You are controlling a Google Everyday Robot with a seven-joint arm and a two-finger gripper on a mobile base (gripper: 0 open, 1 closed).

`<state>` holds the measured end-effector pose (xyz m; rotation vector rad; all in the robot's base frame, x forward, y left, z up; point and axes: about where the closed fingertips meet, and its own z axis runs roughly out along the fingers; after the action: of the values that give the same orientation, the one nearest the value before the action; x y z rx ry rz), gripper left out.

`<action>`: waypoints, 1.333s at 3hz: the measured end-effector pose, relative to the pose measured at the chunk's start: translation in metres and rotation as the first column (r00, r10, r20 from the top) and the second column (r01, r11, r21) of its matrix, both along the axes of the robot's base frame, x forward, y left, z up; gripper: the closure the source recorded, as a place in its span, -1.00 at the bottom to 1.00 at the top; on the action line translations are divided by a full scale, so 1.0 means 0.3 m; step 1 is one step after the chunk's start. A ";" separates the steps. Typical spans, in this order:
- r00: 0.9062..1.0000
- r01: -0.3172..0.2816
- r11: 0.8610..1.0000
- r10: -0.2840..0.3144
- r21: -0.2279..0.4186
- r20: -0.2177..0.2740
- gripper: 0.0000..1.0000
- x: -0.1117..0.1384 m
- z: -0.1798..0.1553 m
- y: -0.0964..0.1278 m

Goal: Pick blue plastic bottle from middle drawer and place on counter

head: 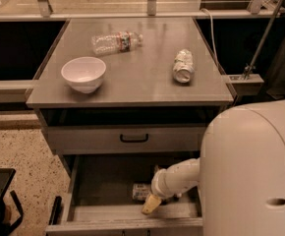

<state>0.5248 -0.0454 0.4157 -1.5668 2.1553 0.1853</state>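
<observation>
Speckled flooring [14, 149] lies left of the grey cabinet. Nearest, the middle drawer [105, 181] stands pulled open, and the robot's white arm [179, 177] reaches in from the right. Its end effector [151, 204] hangs low over the drawer's near part, just beside the blue plastic bottle [139, 191] lying on the drawer floor; whether it is clenched or released I cannot tell. Above sits a shallower drawer [83, 140], closed. Farther, the surface [142, 82] carries a white bowl [83, 73] left, a can [183, 66] right and a longer bottle [116, 42] at the far side.
</observation>
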 end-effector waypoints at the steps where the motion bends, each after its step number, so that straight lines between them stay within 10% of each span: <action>1: 0.996 0.006 1.000 -0.005 0.018 -0.093 -1.00 0.057 -0.141 0.030; 2: 0.996 0.007 1.000 -0.006 0.019 -0.093 -1.00 0.062 -0.142 0.031; 4: 0.996 0.007 1.000 -0.005 0.019 -0.093 -0.15 0.062 -0.143 0.032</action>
<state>0.5434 -0.0359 0.3729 -1.5692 2.2226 0.2814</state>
